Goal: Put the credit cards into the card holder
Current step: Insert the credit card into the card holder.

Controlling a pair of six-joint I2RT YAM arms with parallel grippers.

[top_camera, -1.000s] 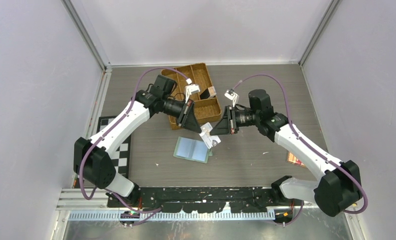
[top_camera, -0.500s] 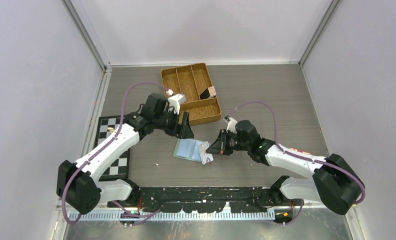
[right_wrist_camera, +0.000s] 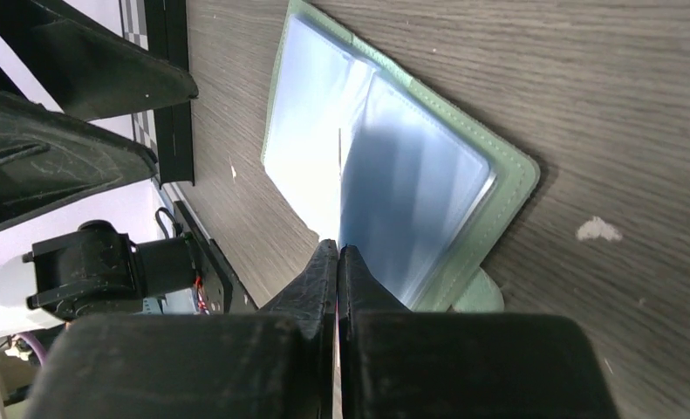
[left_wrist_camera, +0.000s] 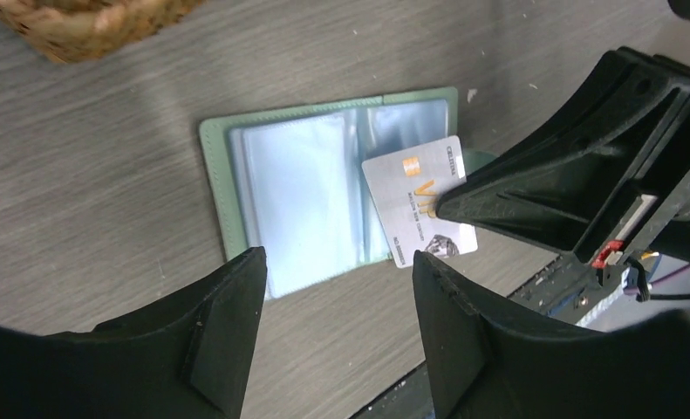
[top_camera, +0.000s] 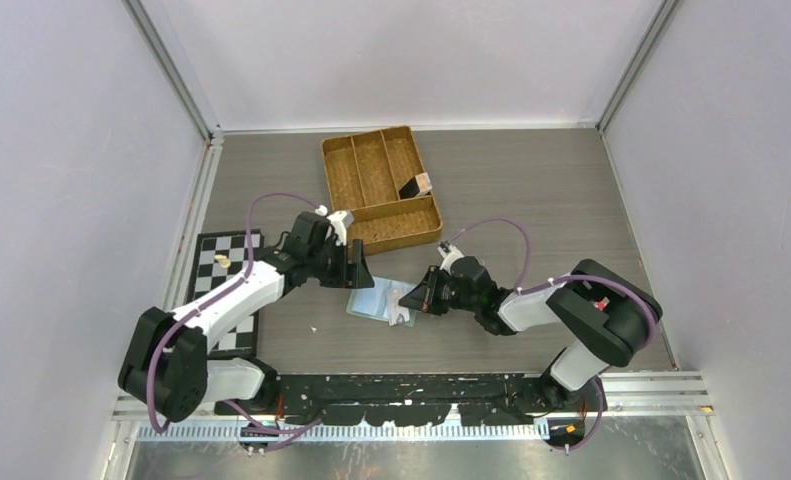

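The grey wood-grain counter (top_camera: 531,200) carries a woven brown tray (top_camera: 331,172) at the back and a checkered mat (top_camera: 211,262) at the left. A second ago the 2 arms were raised together near the tray's front edge, meeting over 1 card. Since then both have dropped low to the counter.

The left gripper (left_wrist_camera: 334,262), which was then closed, now stands wide with nothing between its jaws, just over the holder's left side. The right gripper (right_wrist_camera: 337,253) has clamped tight on the card (left_wrist_camera: 415,196) and brought it down to the holder (left_wrist_camera: 297,201). I judge the hand-over done: the right arm alone carries the card, and the left is free to steady the holder while the card goes in.

The holder lies open and flat in the middle of the counter, between the 2 grippers. It has a sage-green stitched cover, with glossy clear sleeves (right_wrist_camera: 411,192) inside that catch the light.

The card is thin, stiff and silvery, with a gold chip and print. It is held by its right edge and lies over the right sleeve, not yet inside a pocket as far as I can tell. The slick sleeves may let the card's edge skid rather than enter.
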